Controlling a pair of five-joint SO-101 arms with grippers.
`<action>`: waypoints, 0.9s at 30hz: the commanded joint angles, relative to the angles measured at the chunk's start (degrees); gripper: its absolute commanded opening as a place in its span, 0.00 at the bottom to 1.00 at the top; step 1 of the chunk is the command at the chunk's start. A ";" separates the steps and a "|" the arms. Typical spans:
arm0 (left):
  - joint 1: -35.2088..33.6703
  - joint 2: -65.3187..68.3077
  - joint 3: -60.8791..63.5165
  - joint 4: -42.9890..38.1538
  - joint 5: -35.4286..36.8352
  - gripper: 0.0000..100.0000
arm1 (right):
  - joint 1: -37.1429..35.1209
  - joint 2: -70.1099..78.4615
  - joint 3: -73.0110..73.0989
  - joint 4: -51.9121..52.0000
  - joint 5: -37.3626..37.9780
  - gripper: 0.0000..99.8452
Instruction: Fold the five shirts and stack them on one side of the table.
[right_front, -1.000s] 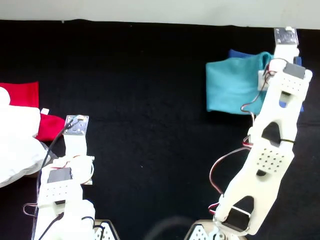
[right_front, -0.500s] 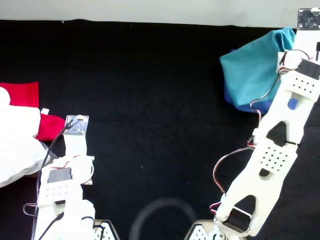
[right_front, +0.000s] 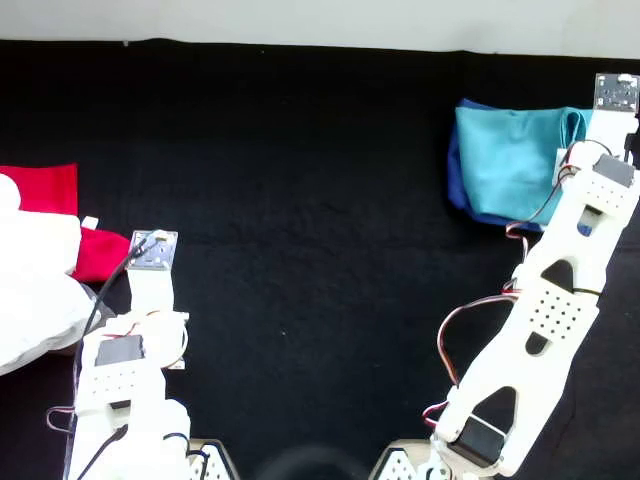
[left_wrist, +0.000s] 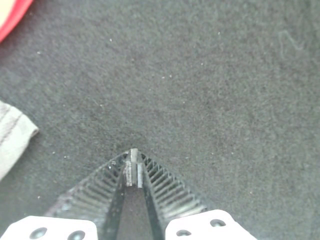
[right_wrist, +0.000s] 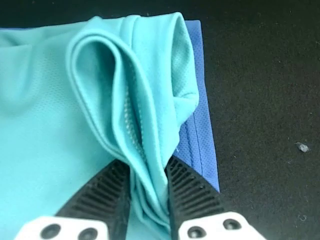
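The right claw (right_wrist: 147, 172) is clamped on a raised fold of the teal shirt (right_front: 510, 160), which lies on a blue shirt (right_front: 455, 175) at the far right of the black surface (right_front: 300, 200). The left claw (left_wrist: 133, 167), clenched on nothing, is over the surface at the near left, near the red shirt (right_front: 40, 188) and white shirt (right_front: 35, 290) at the left edge.

Mesh-knit teal shirt (right_wrist: 45, 125), fuzzy matt black tablecloth (left_wrist: 225, 75)

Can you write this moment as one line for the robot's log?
right gripper shut on teal shirt | teal shirt on blue shirt | left gripper shut, over black table
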 joint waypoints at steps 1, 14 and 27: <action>0.84 -0.75 -0.13 -0.88 0.62 0.01 | 0.13 -0.40 -3.47 -0.66 0.35 0.01; 0.84 -0.75 -0.13 -0.88 0.62 0.01 | 0.48 -4.70 -9.45 2.07 0.09 0.18; 0.84 -0.75 -0.13 -0.88 0.62 0.01 | -4.53 -5.67 -11.65 4.44 -3.34 0.02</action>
